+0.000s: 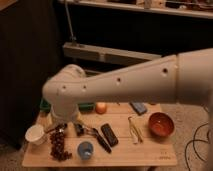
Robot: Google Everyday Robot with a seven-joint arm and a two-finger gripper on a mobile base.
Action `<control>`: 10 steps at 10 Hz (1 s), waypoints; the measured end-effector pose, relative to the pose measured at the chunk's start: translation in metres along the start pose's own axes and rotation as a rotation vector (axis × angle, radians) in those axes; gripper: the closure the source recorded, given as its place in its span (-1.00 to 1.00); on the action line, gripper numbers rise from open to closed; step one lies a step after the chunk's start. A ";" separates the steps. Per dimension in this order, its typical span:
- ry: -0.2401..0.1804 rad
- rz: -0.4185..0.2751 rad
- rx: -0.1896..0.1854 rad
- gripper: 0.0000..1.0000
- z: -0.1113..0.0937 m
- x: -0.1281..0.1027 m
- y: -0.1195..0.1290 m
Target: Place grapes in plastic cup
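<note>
A thick white robot arm (130,82) spans the view from the right edge to a rounded elbow at the left, then turns down toward a light wooden slatted table (125,156). A flat green tray (86,106) at the table's back left is mostly hidden behind the arm.

At the right end of the table sits a round reddish-brown bowl (161,124). The long bunch of small dark reddish-purple grapes (60,146) lies on the wood at the front left, free of any grip. Left of it, and just beside it, stands a larger white cup (35,134).

The gripper (62,128) hangs high at the end of the arm's short downward section, well above the grapes and right of the white cup. Its fingers stand apart and hold nothing.

The small round light blue plastic cup (85,149) stands upright near the front edge, just right of the grapes and apart from them. A black rectangular block (109,134) lies near the middle, with a dark slender tool (98,141) slanting beside it. Farther back rest a small orange round fruit (101,107) and a small blue object (138,107).
</note>
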 end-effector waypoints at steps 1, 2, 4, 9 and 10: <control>0.028 -0.031 0.026 -0.60 -0.006 -0.010 0.021; 0.040 -0.056 0.043 -0.60 -0.010 -0.016 0.033; 0.065 -0.111 0.052 -0.60 -0.009 -0.023 0.054; 0.115 -0.122 0.068 -0.60 0.045 -0.024 0.042; 0.116 -0.121 0.062 -0.60 0.061 -0.020 0.034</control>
